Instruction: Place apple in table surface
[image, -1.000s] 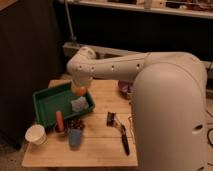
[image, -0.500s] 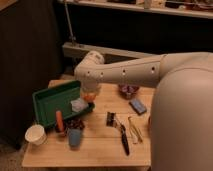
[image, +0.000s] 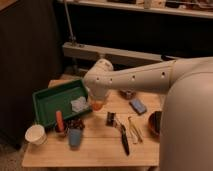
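One arm reaches in from the right, white and thick, ending at the gripper (image: 97, 101) just off the right edge of the green tray (image: 46, 101). Gripper points down over the table surface (image: 100, 145). Apple (image: 96, 105) sits right at the gripper tip, orange-yellow, only its lower part showing under the white wrist housing. Looks carried by the gripper, but the grip itself is hidden, so cannot tell how far the tool is spread or whether the apple touches the wood yet.

Tray lies on the left part of the table, tilted in plan, with a pale crumpled thing (image: 78, 104) inside near its right wall. Near-left corner of the table: white cup (image: 35, 134). Just right of it, a long orange-red carrot-like object (image: 59, 121) stands upright, beside a dark clump (image: 75, 123) and a blue cup (image: 74, 137).

Middle of the table, right of the apple: small dark clip-like item (image: 110, 119), then a black-handled tool (image: 123, 141) running toward the near edge, with pale tongs-like pieces (image: 134, 131) just beside it. Blue rectangular block (image: 138, 106) lies farther right. Dark bowl (image: 154, 123) at the right edge is partly hidden by the robot body. Another small dark bowl (image: 128, 93) sits at the far side, behind the arm.
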